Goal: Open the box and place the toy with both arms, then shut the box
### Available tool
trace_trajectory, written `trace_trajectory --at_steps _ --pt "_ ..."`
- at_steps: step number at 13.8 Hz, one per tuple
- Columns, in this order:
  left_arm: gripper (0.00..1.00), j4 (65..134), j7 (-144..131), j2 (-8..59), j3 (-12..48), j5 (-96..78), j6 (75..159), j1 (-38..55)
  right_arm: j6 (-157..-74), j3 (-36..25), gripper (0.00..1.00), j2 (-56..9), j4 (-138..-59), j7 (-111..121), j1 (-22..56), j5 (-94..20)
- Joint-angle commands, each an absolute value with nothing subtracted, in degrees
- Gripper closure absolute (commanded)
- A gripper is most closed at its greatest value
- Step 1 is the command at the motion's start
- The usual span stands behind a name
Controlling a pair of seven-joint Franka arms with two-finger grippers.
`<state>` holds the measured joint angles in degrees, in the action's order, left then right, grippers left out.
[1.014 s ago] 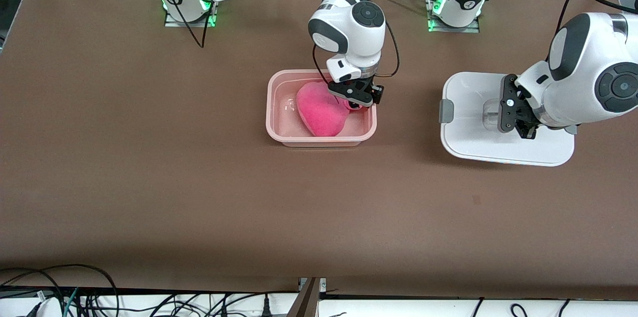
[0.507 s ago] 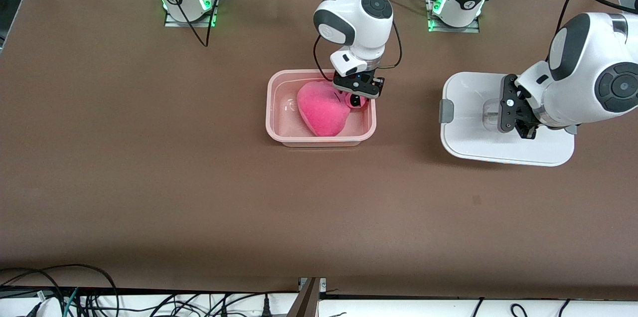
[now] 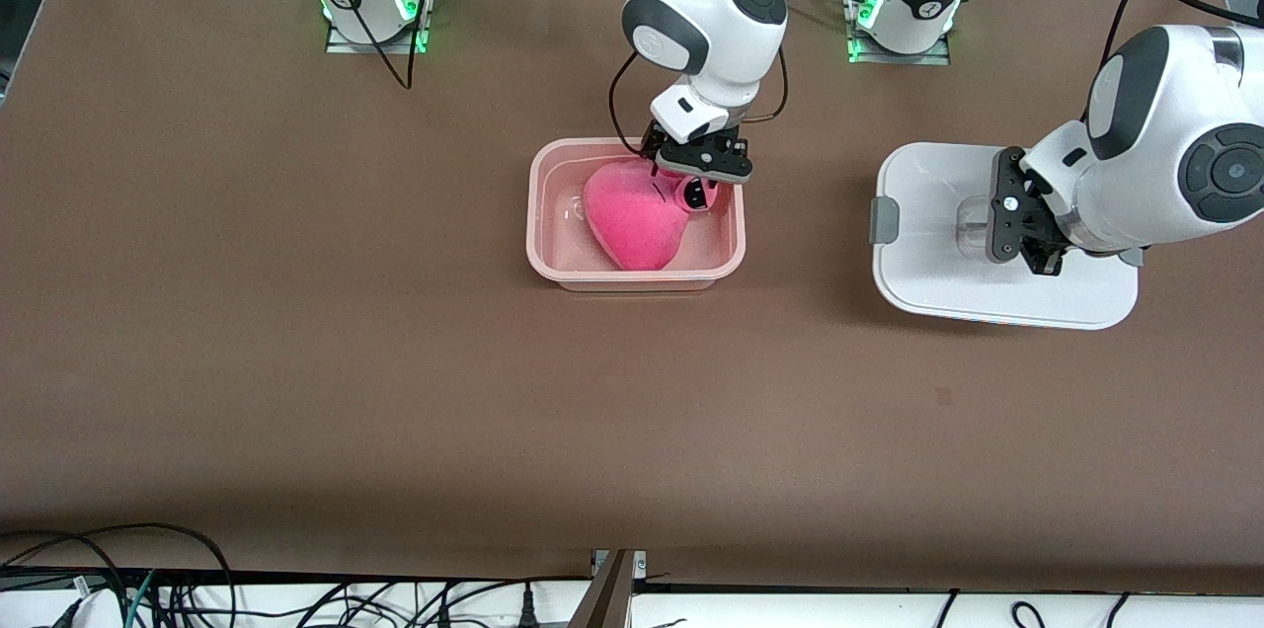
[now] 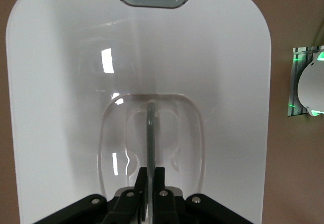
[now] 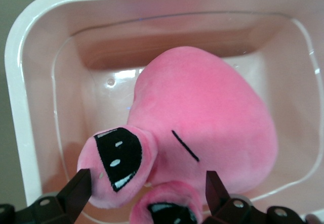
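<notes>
Two arms: white robot arms with dark grey joint caps; both black two-finger grippers are in view.
Writing: no brand, label or readable text shows on any item.
Box: rounded rectangular translucent pink plastic tub [image 3: 545, 213], open, mid-table.
Toy: hot-pink plush blob with bulging eyes and black half-lidded eye marks [image 3: 632, 225]; it lies inside the tub, eyes toward the left arm's end.
Lid: flat white lid with grey side clips [image 3: 923, 243]; it is held up above the brown table [image 3: 296, 312] by the left gripper, well apart from the tub, toward the left arm's end.
Handle: clear recessed centre handle [image 4: 150, 128] with a thin upright rib.
Right gripper [image 3: 699, 176]: over the tub, above the toy's eyes; fingers [image 5: 78, 186] spread wide on either side of the eyes, holding nothing.
Left gripper [image 3: 1017, 223]: holding the lid up, fingers clamped together on the handle rib.
Hidden: the right gripper covers part of the toy's eyes in the front view; the left arm covers one lid clip.
Change from earlier frame: the right gripper has risen and drawn back toward its base, and its fingers have spread wider; more of the toy's eyes shows. The left gripper and lid are unmoved.
</notes>
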<state>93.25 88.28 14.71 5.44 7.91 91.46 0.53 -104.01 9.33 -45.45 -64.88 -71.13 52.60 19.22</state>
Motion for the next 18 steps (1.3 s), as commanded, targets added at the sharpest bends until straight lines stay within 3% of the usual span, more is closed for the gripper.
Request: trace_trajectory --at_steps 1,8,13,18 --pt "1.00 93.60 90.70 14.06 5.27 7.12 91.41 0.53 -100.99 9.49 0.00 -42.98 -64.95 -69.08 52.73 20.13" --pt "1.00 93.43 90.35 14.06 5.36 7.03 91.32 1.31 -97.04 8.88 0.00 -37.63 -64.69 -66.72 51.16 19.69" --pt "1.00 93.52 83.44 14.06 6.76 3.26 90.97 4.56 -92.64 8.88 0.00 -32.79 -64.69 -50.39 39.84 11.01" --pt "1.00 93.34 76.84 16.26 7.47 -4.55 93.77 13.78 -87.28 8.96 0.00 -32.52 -64.69 -40.55 27.18 9.58"
